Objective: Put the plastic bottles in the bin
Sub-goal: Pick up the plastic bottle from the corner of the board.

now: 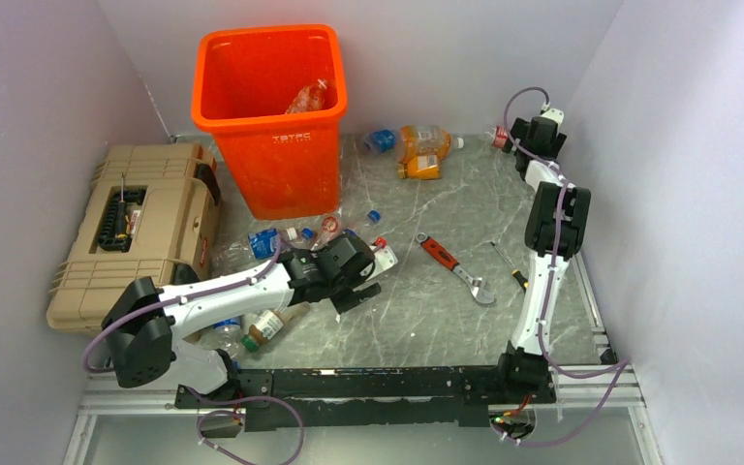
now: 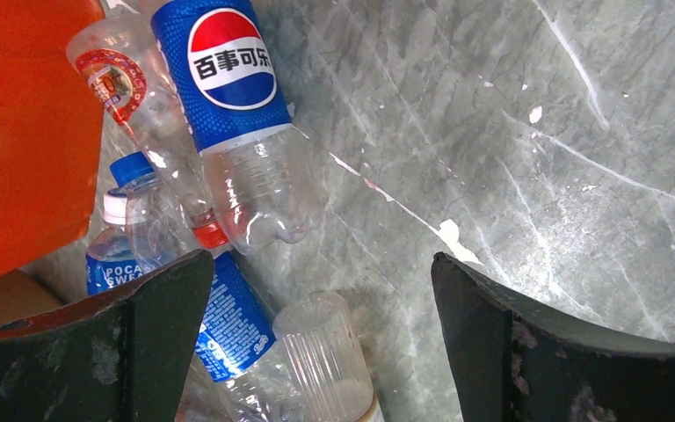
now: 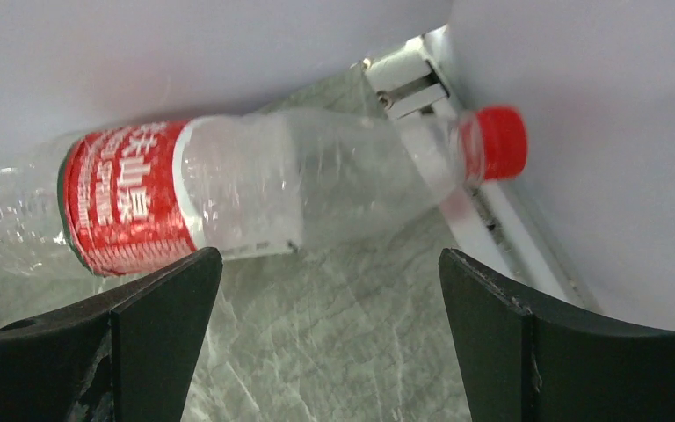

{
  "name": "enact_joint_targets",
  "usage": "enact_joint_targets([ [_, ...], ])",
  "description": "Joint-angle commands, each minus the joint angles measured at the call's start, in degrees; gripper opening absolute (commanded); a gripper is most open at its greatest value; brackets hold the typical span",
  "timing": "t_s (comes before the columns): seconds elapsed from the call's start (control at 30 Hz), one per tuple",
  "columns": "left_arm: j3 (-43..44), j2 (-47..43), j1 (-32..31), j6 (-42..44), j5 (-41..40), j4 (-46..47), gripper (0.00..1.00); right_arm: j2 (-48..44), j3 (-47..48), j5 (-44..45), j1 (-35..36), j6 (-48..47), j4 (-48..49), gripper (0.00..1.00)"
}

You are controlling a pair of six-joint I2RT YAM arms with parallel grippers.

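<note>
The bin (image 1: 286, 165), orange plastic with smooth tapered sides, stands at the far side of the grey marble-patterned table (image 1: 426, 320). One clear bottle (image 1: 310, 97) lies inside it. A tan ribbed toolbox (image 1: 136, 232) sits to its left. A red-handled wrench (image 1: 453, 267) and a thin screwdriver (image 1: 509, 264) lie mid-table.

Most plastic bottles (image 1: 252, 242) lie heaped in front of the bin, and two orange ones (image 1: 421, 150) lie near the back wall (image 3: 185, 53).

The left gripper (image 2: 321, 264) hangs beside the heap, jaws spread wide, holding nothing. Only its wrist view shows clearly a Pepsi bottle (image 2: 228, 79) with a crumpled body.

The right gripper (image 3: 330, 259), also spread and empty, faces a red-capped bottle (image 3: 255, 189). This bottle lies in the far right corner beside a metal rail (image 3: 409, 83).
</note>
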Motion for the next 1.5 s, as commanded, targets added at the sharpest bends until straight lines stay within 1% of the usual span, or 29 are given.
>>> enact_joint_targets([
  [0.0,2.66,0.78,-0.1,-0.41,-0.73,-0.48,1.0,0.21,2.89,-5.12,-1.57,1.75,0.81,1.0],
  [0.1,2.57,0.62,-0.1,-0.49,-0.45,-0.34,1.0,0.26,1.33,-7.18,-1.74,2.73,1.1,1.0],
  [0.17,2.54,0.61,-0.1,-0.58,-0.22,-0.26,0.99,-0.17,0.33,-6.84,-1.7,2.94,1.26,0.99],
  [0.27,2.55,0.96,-0.1,-0.58,-0.36,-0.32,0.99,-2.75,-2.94,-5.95,-1.74,4.95,3.98,0.99],
  [0.33,2.55,0.96,-0.1,-0.56,-0.23,-0.34,1.0,-4.9,-5.85,-5.98,-1.74,8.1,6.57,1.0],
  [0.43,2.56,0.96,-0.1,-0.55,0.21,-0.24,1.0,-8.51,-10.1,-4.8,-1.75,17.32,9.25,1.0],
  [0.53,2.75,1.26,-0.1,-0.66,0.56,-0.33,1.0,-12.84,-18.57,-4.35,-1.54,30.27,16.11,1.0],
  [0.6,2.87,1.69,-0.1,-0.69,0.72,-0.45,0.99,-14.01,-22.13,-4.04,-0.77,37.04,19.32,1.0],
  [0.73,3.1,2.1,-0.1,-0.85,0.7,-0.74,0.99,-14.3,-24.22,-1.36,1.36,46.35,19.41,1.0],
  [0.83,2.89,2.17,-0.11,-0.85,0.56,-0.53,0.99,-13.39,-25.23,1.38,1.7,56.98,17.29,1.0],
  [0.87,2.79,2.23,-0.11,-0.71,0.59,-0.34,1.0,-12.84,-25.16,1.86,1.69,62.16,16.09,1.0],
  [0.9,2.76,2.38,-0.1,-0.74,0.55,-0.26,1.0,-12.11,-24.39,2.41,1.68,65.17,14.36,1.0],
  [0.97,2.75,2.89,-0.11,-0.82,0.63,-0.13,1.0,-10.83,-22.91,3.53,1.75,69.29,11.16,1.0],
  [1.1,3.04,4.21,-0.1,-1.02,0.86,-0.23,0.99,-8.66,-22.29,5.39,2.15,75.95,11.51,1.0],
  [1.23,3.2,5.45,-0.11,-0.93,0.61,-0.42,0.99,-6.06,-18.61,6.52,2.3,77.35,9.71,0.99],
  [1.33,3.37,6.09,-0.1,-0.68,0.18,-0.43,1.0,-3.49,-14.31,6.64,2.3,77.49,5.66,0.97],
  [1.47,3.32,6.39,-0.1,-0.55,0.0,-0.21,0.99,-0.33,-10.16,6.69,2.21,77.6,3.2,0.95],
])
